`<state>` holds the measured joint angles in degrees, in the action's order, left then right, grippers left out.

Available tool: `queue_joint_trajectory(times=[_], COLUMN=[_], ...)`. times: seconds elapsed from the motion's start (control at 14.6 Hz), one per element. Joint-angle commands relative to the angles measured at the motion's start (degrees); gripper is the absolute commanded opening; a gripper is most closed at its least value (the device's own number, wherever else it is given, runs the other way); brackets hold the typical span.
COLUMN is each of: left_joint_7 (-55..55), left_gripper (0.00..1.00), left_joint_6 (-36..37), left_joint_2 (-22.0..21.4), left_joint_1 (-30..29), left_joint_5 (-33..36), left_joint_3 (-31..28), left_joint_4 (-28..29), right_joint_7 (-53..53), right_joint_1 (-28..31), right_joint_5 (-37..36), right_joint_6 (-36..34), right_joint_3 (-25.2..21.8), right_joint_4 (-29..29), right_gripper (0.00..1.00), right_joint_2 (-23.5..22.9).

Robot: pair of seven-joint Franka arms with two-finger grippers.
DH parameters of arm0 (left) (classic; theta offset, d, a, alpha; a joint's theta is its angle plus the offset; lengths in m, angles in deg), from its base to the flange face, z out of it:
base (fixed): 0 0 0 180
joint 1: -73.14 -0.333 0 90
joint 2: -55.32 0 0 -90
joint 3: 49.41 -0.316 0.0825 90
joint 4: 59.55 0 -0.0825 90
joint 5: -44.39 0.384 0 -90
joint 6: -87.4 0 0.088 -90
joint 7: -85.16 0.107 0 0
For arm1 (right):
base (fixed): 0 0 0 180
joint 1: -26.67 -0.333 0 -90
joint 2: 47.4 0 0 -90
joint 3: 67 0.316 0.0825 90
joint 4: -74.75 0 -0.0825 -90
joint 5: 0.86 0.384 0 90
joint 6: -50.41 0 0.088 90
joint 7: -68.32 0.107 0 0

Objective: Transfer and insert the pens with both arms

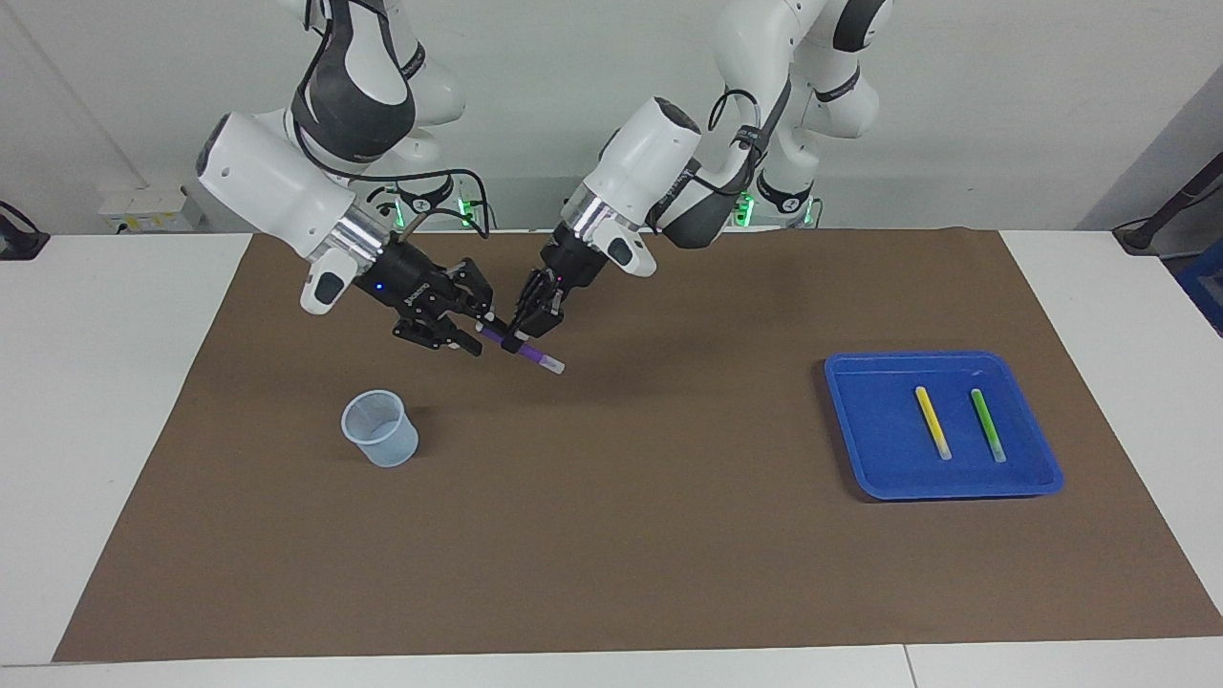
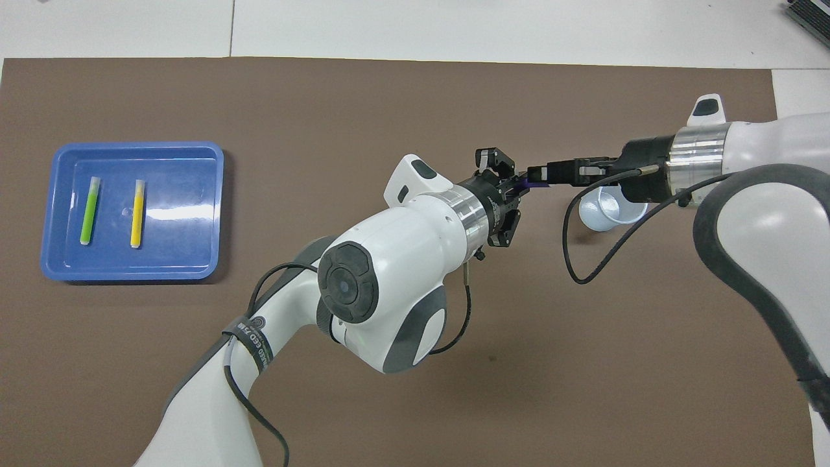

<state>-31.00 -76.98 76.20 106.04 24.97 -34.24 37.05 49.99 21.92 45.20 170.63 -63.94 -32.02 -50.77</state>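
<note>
Left claw grips purple pen; right claw alongside

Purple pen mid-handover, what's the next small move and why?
Probably the right gripper should finish closing on the purple pen before the left gripper lets go: the left is shut on the pen in the air, and the right fingers bracket its other end.

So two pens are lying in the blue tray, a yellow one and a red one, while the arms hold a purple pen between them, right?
Nearly. The second pen in the blue tray is green, not red; it lies beside the yellow one, as the facing view shows. The purple pen is between the arms.
</note>
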Motion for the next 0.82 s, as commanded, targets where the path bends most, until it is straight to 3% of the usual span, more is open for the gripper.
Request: queue_joint_trajectory(times=[0.0,0.21,0.41,0.75], left_joint_7=[-0.48,-0.39,-0.39,-0.39], left_gripper=[0.00,0.00,0.00,0.00], left_joint_6=[-0.85,-0.94,-0.94,-0.94], left_joint_2=[1.44,1.53,1.62,1.62], left_joint_1=[0.85,0.85,0.85,0.85], left_joint_5=[-1.06,-1.06,-0.98,-0.71], left_joint_3=[-0.58,-0.58,-0.58,-0.58], left_joint_4=[-2.02,-2.38,-2.38,-2.38], right_joint_7=[0.40,0.23,-0.12,-0.04], right_joint_1=[0.19,0.19,0.19,0.27], right_joint_5=[-0.97,-1.41,-2.37,-2.90], right_joint_6=[-0.51,-0.51,-0.43,-0.51], right_joint_3=[0.11,0.11,0.11,0.11], right_joint_4=[-0.90,-0.90,-0.73,-0.20], right_gripper=[0.36,0.25,0.03,0.00], right_joint_2=[0.91,0.91,0.91,0.65])
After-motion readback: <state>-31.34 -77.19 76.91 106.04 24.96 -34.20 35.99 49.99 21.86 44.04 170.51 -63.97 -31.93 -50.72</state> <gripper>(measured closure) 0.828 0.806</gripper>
